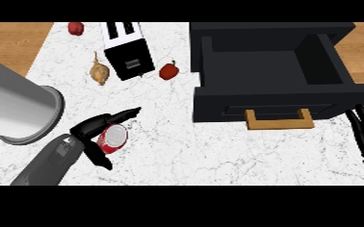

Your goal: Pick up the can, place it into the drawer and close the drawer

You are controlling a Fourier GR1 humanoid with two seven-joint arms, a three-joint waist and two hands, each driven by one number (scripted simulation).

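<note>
Grasping comes first: the left robot hand is open beside the short red metal can with a silver lid, near the white marble tabletop's front-left edge, seemingly not yet lifted. Best seat thumb and fingers on opposite sides before raising it toward the open black drawer with a wooden handle. The right robot hand barely shows; its state I cannot tell.
</note>
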